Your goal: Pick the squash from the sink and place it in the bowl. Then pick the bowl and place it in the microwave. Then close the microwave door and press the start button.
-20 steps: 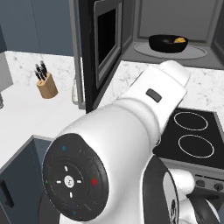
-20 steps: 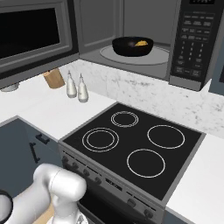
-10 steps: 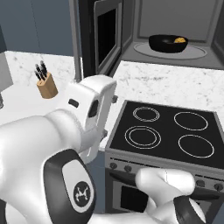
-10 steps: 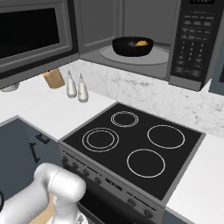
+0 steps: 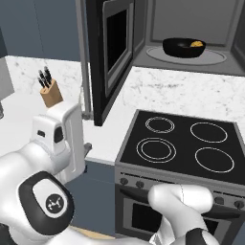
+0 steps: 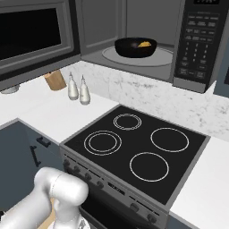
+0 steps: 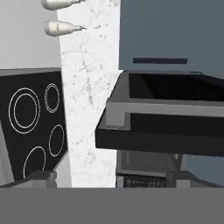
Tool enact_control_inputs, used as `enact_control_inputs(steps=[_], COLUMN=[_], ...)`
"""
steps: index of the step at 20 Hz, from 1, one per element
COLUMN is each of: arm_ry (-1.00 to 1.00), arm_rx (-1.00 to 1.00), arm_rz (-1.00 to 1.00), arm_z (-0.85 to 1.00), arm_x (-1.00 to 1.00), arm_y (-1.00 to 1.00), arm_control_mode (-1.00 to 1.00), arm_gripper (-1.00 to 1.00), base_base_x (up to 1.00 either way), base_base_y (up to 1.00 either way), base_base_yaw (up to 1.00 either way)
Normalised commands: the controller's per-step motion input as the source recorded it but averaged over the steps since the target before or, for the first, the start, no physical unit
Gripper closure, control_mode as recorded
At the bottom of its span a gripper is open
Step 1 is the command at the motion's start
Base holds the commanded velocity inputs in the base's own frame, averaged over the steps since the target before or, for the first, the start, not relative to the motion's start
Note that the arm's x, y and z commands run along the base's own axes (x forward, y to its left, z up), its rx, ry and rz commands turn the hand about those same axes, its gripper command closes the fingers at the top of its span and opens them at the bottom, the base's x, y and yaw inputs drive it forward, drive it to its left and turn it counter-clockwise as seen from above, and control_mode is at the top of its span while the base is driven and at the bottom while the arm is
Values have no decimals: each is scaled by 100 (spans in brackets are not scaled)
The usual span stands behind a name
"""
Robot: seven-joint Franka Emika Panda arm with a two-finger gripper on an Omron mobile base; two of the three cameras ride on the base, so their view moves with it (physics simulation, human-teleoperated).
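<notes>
The microwave [image 5: 191, 19] stands open above the stove. On its turntable [image 6: 161, 56] rests the black bowl [image 5: 183, 48] [image 6: 135, 47], and the yellow-orange squash [image 5: 196, 44] [image 6: 144, 44] lies inside it. The microwave door [image 5: 115, 52] [image 6: 36, 36] [image 7: 162, 127] is swung out wide to the left. My gripper [image 7: 111, 177] is open and holds nothing. It is low and left of the stove, looking at the open door from the side. The keypad panel [image 6: 197, 44] is on the microwave's right. The sink is out of view.
A black four-ring cooktop [image 5: 182, 143] [image 6: 134, 147] sits below the microwave. A knife block [image 5: 50, 93] stands on the white counter to the left, and two grey bottles [image 6: 78, 88] stand beside it against the marble backsplash. My arm [image 5: 48, 167] fills the lower left.
My arm has swung away from in front of the left camera, down and to the left, baring the stove. The bowl, squash and door have not moved.
</notes>
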Motion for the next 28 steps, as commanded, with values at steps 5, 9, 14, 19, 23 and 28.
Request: enact_control_inputs(steps=[5,9,14,19,23,28], arm_ry=[0,0,0,0,0,0], arm_rx=[-6,0,0,0,0,0], arm_rz=[-1,0,-1,-6,-9,-8], arm_z=[-4,-19,-16,0,0,4], arm_x=[70,67,58,32,11,13], arm_y=[51,47,49,26,-3,-38], arm_control_mode=[-100,-100,-100,-100,-100,-100], arm_gripper=[-100,-100,-100,-100,-100,-100], base_base_x=[0,0,0,0,0,0], base_base_y=[0,0,0,0,0,0], base_base_yaw=[0,0,0,0,0,0])
